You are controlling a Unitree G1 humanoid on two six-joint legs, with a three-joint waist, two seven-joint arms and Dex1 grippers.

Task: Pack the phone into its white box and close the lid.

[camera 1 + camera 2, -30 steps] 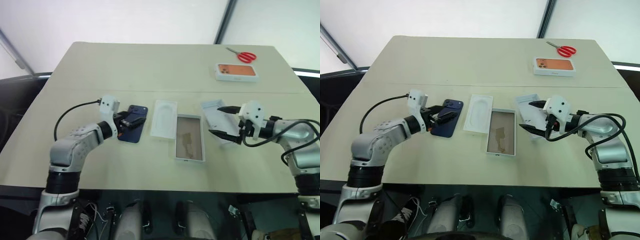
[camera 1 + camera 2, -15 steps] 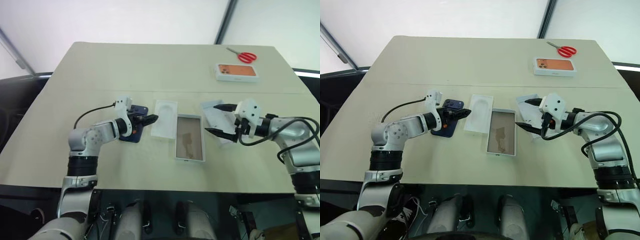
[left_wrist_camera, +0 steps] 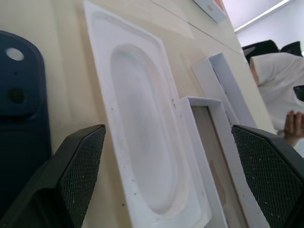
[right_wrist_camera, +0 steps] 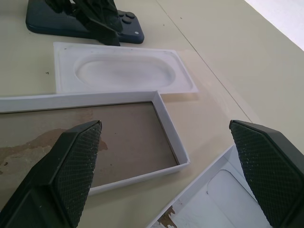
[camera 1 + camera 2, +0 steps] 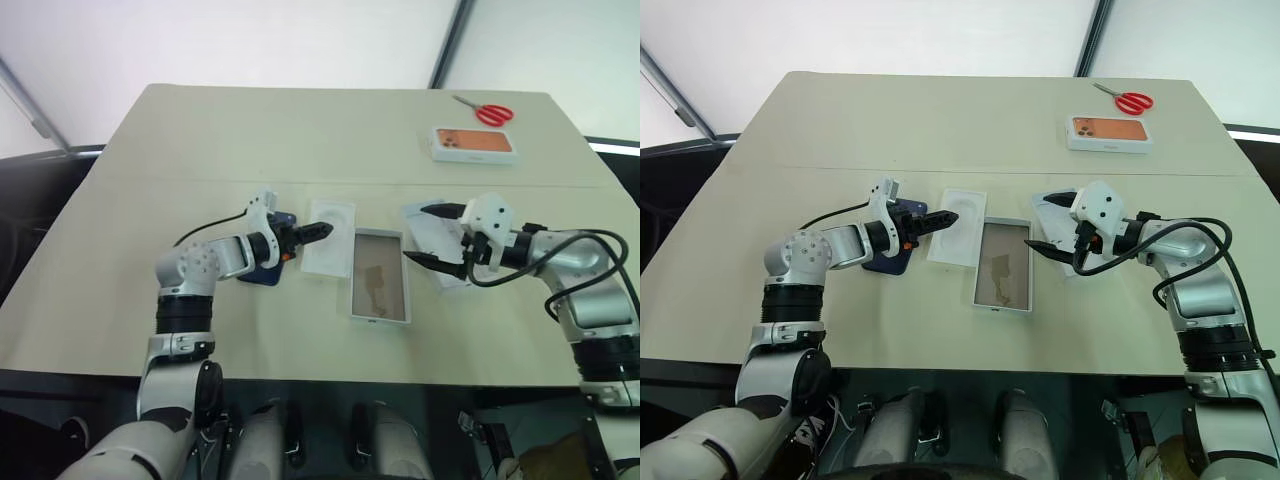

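The dark navy phone (image 5: 270, 272) lies flat on the table, left of a white insert tray (image 5: 330, 240) with an oval recess. Right of the tray sits the open white box (image 5: 380, 318), with white walls and a brownish floor. The lid (image 5: 432, 238) lies further right, its plain white inside facing up. My left gripper (image 5: 305, 240) is open, hovering over the phone's right edge and reaching across the tray's left side; the phone (image 3: 19, 133) sits beside its finger. My right gripper (image 5: 417, 234) is open above the lid's left end, holding nothing.
A white box printed with an orange phone (image 5: 473, 144) and red scissors (image 5: 493, 113) lie at the table's far right corner. A person in white (image 3: 275, 80) sits beyond the table. Bare tabletop (image 5: 300, 140) stretches behind the row of parts.
My left gripper has swung right, from over the phone's middle to its right edge and the tray, and its wrist has rolled. The right gripper has barely moved.
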